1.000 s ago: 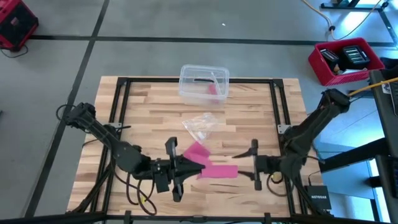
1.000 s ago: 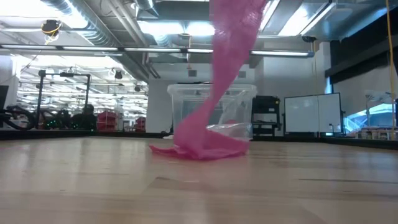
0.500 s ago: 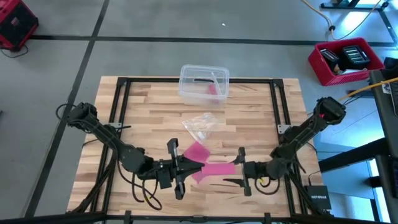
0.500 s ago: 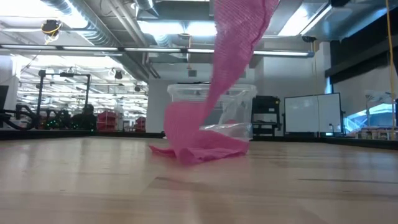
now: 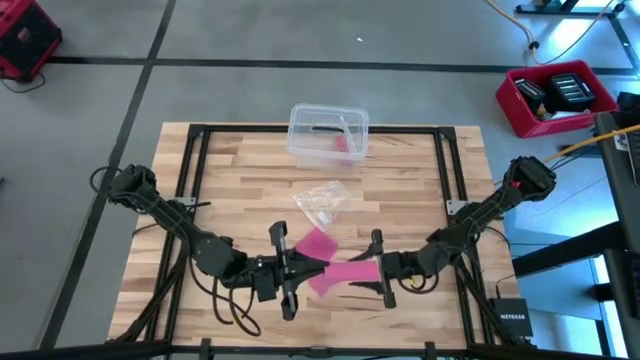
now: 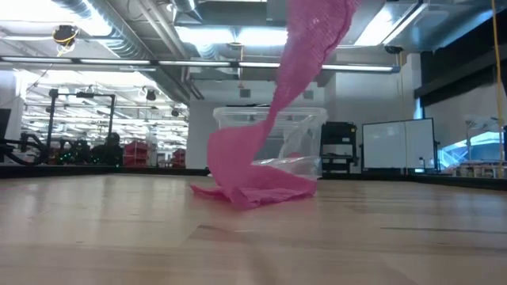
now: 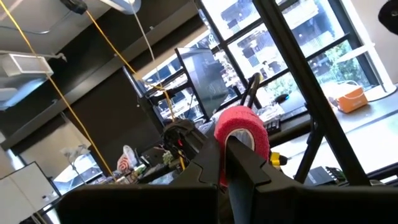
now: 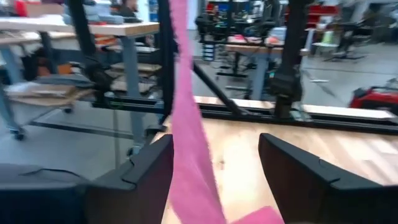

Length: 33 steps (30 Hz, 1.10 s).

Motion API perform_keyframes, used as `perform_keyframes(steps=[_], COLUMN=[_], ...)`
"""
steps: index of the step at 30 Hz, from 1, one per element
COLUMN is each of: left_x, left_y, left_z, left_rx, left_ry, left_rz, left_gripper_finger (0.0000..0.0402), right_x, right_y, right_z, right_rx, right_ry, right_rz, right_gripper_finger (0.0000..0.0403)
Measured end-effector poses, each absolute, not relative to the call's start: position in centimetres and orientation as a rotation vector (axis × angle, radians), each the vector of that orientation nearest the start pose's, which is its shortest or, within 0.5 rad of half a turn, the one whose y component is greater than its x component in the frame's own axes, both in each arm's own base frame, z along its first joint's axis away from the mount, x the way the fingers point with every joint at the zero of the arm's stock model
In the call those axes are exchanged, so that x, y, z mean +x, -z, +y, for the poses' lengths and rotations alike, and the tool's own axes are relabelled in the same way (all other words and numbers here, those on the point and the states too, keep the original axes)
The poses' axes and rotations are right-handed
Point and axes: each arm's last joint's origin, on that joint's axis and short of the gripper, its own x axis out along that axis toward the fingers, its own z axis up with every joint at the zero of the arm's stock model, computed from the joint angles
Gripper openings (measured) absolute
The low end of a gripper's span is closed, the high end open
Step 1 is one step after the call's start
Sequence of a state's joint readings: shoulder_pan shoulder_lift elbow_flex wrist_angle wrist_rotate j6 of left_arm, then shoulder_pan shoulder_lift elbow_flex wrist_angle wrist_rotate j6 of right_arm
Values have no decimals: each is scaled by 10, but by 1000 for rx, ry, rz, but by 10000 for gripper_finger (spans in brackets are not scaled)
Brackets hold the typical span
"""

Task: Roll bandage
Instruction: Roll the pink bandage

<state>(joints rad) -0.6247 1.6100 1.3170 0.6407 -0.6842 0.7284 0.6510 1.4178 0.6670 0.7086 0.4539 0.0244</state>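
— Where was the left gripper (image 5: 292,273)?

— Near the table's (image 5: 230,180) six o'clock edge, fingers clamped on the rolled end of the bandage (image 5: 335,270) (a pink coil in its wrist view).

— And the loose strip?

— It hung to a crumpled heap, with the clear box (image 5: 328,133) at twelve o'clock.

— The right gripper (image 5: 378,271)?

— At the bandage's three o'clock side, fingers spread wide, the strip hanging between them ungripped.
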Motion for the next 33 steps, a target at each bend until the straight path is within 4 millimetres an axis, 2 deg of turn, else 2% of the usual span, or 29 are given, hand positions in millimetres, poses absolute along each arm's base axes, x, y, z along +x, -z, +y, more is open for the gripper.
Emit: perform_keyframes(steps=[26, 29, 33], left_x=[311, 311, 310], left_y=[-385, -386, -387], left_z=[-197, -197, -197], left_rx=[497, 494, 487], left_ry=[-152, -139, -132], left_rz=[-242, -258, -276], left_gripper_finger=[0, 0, 0], right_x=[244, 245, 248], right_y=[-237, -236, -234], right_z=[168, 169, 170], right_rx=[-10, -26, -39], right_ry=[-187, -194, -225], right_rz=[3, 2, -22], right_gripper_finger=[235, 221, 179])
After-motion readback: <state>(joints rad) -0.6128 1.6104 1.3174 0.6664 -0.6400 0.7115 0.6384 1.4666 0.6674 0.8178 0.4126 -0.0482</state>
